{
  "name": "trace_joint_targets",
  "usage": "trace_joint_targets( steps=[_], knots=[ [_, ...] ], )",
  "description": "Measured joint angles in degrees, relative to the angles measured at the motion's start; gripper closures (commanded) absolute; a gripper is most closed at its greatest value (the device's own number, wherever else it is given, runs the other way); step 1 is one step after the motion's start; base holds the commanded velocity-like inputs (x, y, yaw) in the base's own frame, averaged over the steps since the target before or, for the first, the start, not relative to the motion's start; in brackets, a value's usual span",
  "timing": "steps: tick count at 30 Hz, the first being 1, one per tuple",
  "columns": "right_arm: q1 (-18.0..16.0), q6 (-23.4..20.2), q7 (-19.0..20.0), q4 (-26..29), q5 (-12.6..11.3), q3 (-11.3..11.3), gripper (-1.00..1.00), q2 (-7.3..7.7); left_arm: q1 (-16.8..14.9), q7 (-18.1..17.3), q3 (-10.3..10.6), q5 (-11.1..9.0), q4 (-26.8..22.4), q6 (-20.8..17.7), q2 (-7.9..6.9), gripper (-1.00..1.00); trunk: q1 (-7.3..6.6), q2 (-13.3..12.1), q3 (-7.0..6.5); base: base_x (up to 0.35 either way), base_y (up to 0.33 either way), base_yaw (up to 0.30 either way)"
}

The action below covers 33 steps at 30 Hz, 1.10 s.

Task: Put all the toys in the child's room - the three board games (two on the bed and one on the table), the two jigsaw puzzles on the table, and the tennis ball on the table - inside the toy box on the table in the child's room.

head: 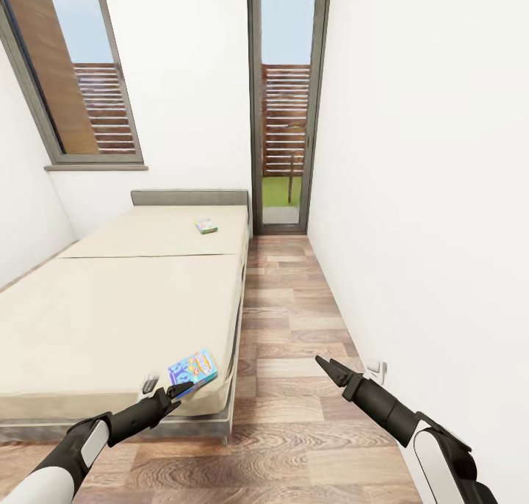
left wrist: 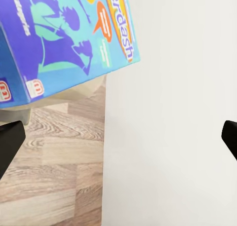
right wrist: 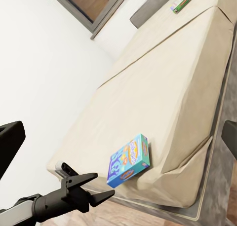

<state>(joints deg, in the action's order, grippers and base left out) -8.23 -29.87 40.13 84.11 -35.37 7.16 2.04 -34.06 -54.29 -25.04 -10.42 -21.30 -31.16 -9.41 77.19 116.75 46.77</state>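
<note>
A bright blue board game (head: 192, 368) lies flat on the near right corner of the bed (head: 110, 298), its cartoon cover up (left wrist: 64, 38). My left gripper (head: 180, 390) hovers open just short of that box's near edge, nothing between its fingers (left wrist: 10, 142); the right wrist view shows it beside the blue game (right wrist: 129, 159). A white-and-green board game (head: 206, 225) rests far off near the grey headboard (right wrist: 181, 3). My right gripper (head: 327, 368) stands open and empty over the wood floor, to the right of the bed.
A strip of wood-plank floor (head: 294, 328) runs between the bed and the white right wall (head: 426, 195), ending at a tall dark-framed window (head: 288, 107). A camera mount (head: 376, 370) sits on my right gripper. Another window (head: 81, 70) is above the bed.
</note>
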Motion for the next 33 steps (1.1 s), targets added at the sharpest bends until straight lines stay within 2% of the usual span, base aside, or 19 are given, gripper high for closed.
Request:
trace_joint_targets(
  steps=[33],
  knots=[
    [0.0,0.01,-0.16,0.0,0.09,-0.08,-1.0,-0.02,0.0,0.0,-0.1,-0.17,0.01,0.05,-0.22,-1.0,0.0,0.0,1.6,0.0,0.0,0.0]
  ],
)
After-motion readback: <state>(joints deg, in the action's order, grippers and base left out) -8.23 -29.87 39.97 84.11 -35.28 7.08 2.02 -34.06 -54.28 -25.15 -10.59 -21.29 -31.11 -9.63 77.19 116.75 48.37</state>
